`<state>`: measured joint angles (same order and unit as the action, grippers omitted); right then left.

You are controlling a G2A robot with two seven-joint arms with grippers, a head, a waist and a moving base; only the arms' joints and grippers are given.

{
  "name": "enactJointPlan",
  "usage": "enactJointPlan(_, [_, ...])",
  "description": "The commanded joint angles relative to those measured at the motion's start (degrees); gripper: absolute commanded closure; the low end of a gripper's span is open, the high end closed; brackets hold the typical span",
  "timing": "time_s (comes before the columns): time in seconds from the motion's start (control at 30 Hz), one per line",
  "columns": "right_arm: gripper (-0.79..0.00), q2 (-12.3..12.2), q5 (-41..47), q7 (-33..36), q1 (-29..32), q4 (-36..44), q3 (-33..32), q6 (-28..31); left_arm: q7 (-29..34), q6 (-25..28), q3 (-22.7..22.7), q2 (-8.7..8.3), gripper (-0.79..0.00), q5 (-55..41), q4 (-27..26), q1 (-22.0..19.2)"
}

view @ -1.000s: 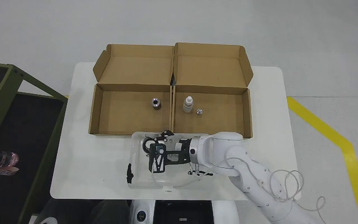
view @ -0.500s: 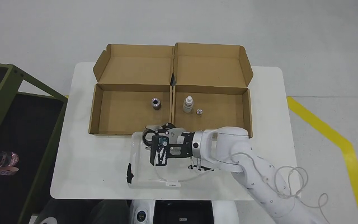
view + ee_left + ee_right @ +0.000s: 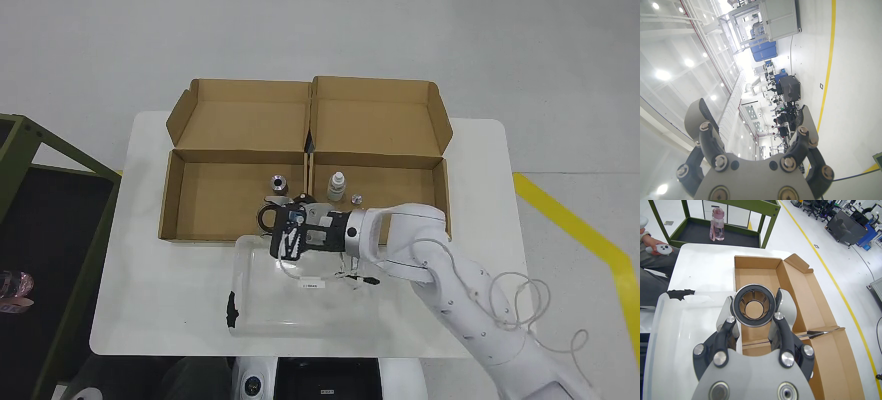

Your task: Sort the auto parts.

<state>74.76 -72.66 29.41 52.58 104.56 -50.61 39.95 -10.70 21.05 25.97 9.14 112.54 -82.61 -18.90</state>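
Note:
My right gripper [image 3: 755, 300] is shut on a black ring-shaped bearing [image 3: 737, 313], with one finger on each side of it. From the top, the right gripper [image 3: 283, 226] and the bearing [image 3: 269, 216] hang over the near wall of the left cardboard box [image 3: 215, 205], close to the divide. A metal nut [image 3: 275, 183] lies in that box. The right cardboard box [image 3: 400, 200] holds a small white bottle [image 3: 338, 185] and a small metal part [image 3: 357, 199]. My left gripper [image 3: 752, 106] is open, holds nothing, and points roughly level out across the hall.
A clear plastic tray [image 3: 290, 305] sits on the white table in front of the boxes, with black tape [image 3: 231, 310] on its left rim. Both box lids stand open at the back. A green cart [image 3: 40, 250] stands left of the table.
My right gripper has lifted out of the clear tray with the bearing and moved back toward the left box's near wall.

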Motion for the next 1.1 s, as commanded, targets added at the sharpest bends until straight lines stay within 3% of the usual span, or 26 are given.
enactJointPlan(0.0, [0.0, 0.17, 0.29, -0.04, -0.81, -1.44, 0.35, -0.46, 0.0, 0.0, 0.0, 0.0, -0.785, 0.0, 0.0, 0.0])
enactJointPlan(1.07, [0.0, 5.01, 6.12, 1.15, -13.39, -25.41, 9.94, -3.65, 0.0, 0.0, 0.0, 0.0, -0.785, 0.0, 0.0, 0.0])
